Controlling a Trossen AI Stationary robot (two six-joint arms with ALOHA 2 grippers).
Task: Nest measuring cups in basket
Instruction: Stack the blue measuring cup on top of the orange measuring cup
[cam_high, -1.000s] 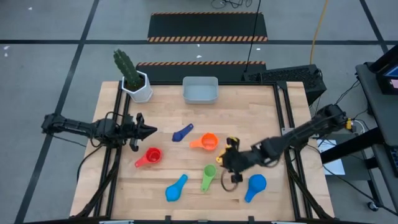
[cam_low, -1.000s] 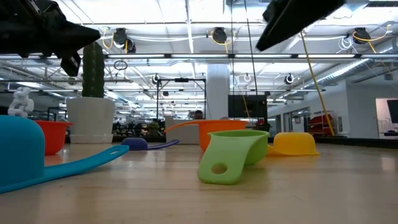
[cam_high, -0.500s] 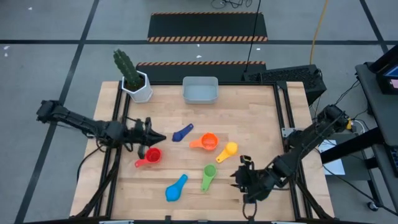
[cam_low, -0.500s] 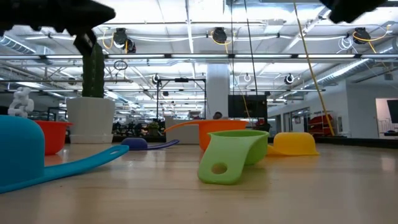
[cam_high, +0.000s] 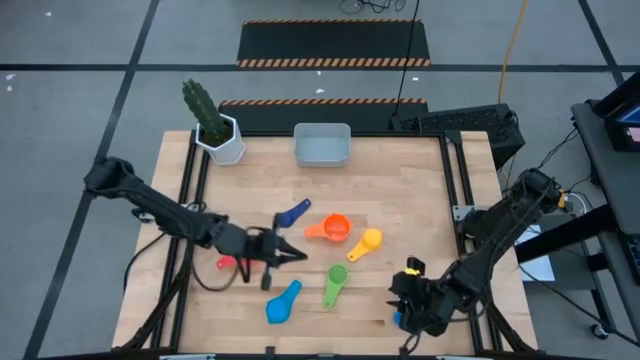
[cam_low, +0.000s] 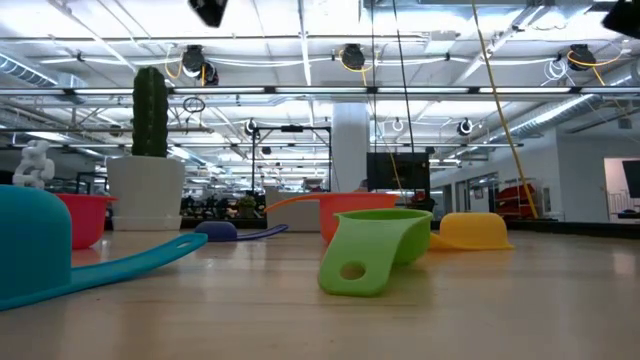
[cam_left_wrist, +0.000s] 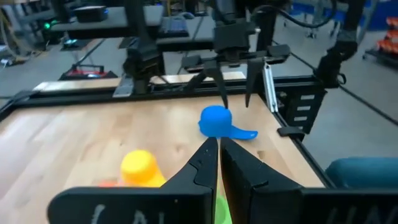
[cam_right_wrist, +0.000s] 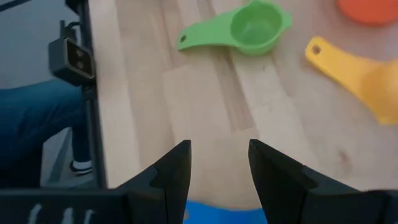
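My left gripper (cam_high: 298, 256) hangs shut over the middle of the table, between the red cup (cam_high: 226, 263) and the green cup (cam_high: 334, 284). It holds nothing. My right gripper (cam_left_wrist: 235, 102) stands open above the mid-blue cup (cam_left_wrist: 216, 120), near the table's front right corner. Dark blue (cam_high: 293, 213), orange (cam_high: 332, 229), yellow (cam_high: 365, 243) and light blue (cam_high: 283, 302) cups lie loose on the wood. The yellow and mid-blue ones are mouth down. The grey-blue basket (cam_high: 322, 145) stands at the far edge.
A white hexagonal pot with a cactus (cam_high: 222, 140) stands at the far left corner, beside the basket. Black rails (cam_high: 455, 190) run along the table's left and right sides. Bare wood lies between the basket and the cups.
My left gripper has swung from the table's left edge toward the middle, passing over the red cup, and has stayed shut. My right gripper has gone from beside the yellow cup toward the near right corner, rolling its wrist, and now stands over the mid-blue cup. No cup has moved.
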